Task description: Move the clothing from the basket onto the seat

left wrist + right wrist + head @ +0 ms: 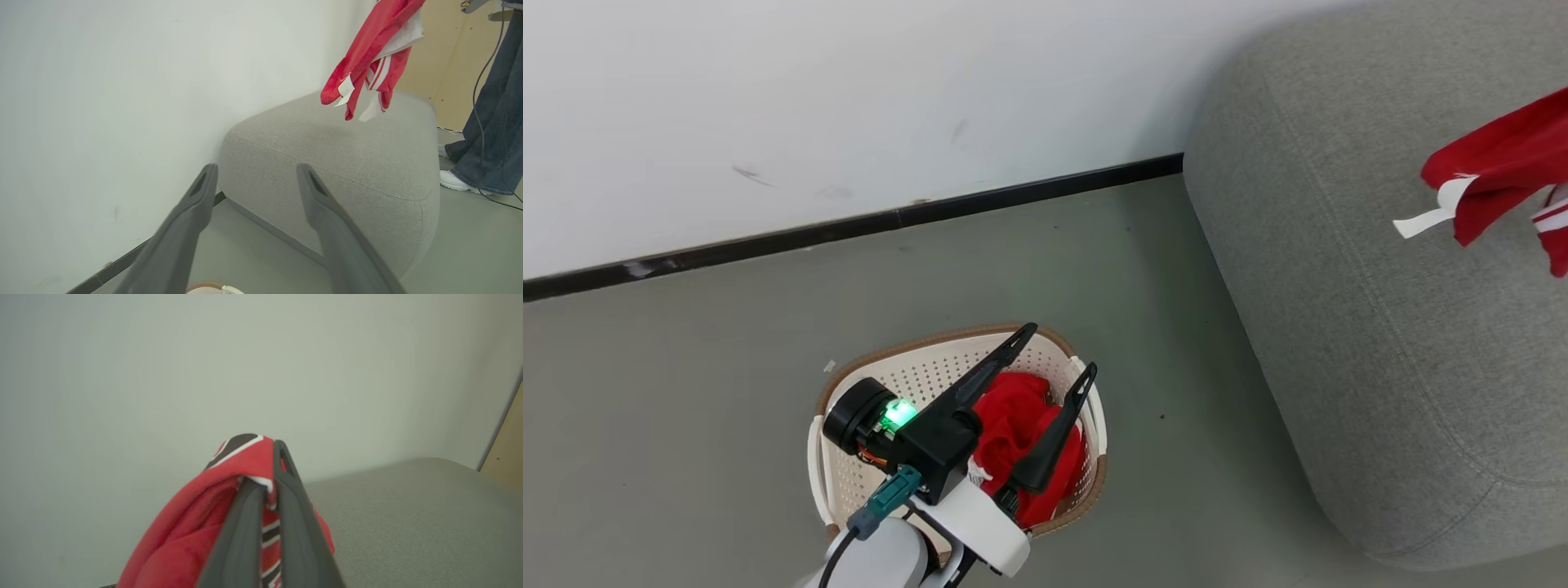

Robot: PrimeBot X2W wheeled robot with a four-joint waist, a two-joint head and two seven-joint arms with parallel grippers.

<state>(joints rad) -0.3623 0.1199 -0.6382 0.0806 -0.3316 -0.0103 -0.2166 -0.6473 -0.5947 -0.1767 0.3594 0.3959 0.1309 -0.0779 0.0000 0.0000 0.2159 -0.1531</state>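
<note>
Right hand point(264, 464) pinches jersey point(367, 53), hanging lengthwise downward over seat point(347, 163).

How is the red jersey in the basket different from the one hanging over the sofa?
The basket jersey lies crumpled and unheld below the open left gripper; the hanging jersey is pinched in the shut right gripper. The first rests inside the basket; the second dangles above the sofa. Both are red with white trim.
</note>
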